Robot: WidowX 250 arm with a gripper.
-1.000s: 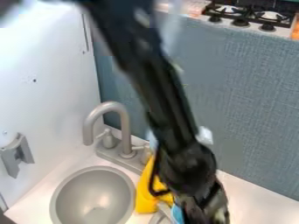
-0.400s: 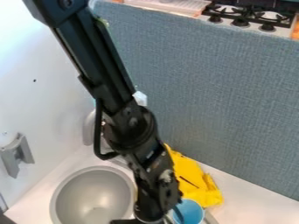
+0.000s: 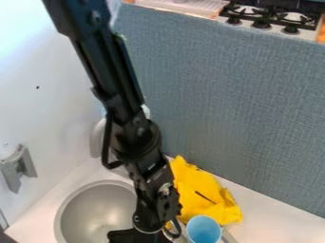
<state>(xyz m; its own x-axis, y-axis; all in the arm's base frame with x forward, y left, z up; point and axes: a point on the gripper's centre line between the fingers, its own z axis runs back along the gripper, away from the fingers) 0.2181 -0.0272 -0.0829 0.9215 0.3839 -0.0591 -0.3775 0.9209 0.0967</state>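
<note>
The black gripper hangs at the bottom edge, over the near right part of the round grey sink bowl. Its fingertips are cut off by the edge. To its right a blue cup stands on the white counter, mouth up. A crumpled yellow cloth with a dark mark lies behind the cup, against the grey-blue panel, its left side partly behind the arm.
Partly behind the arm is the grey faucet. A grey bracket is fixed to the white left wall. Beyond the textured panel sits a stove with black grates.
The arm has swung left from in front of the cloth and cup, uncovering more of both. Since the middle frame, the gripper has shifted slightly further left.
</note>
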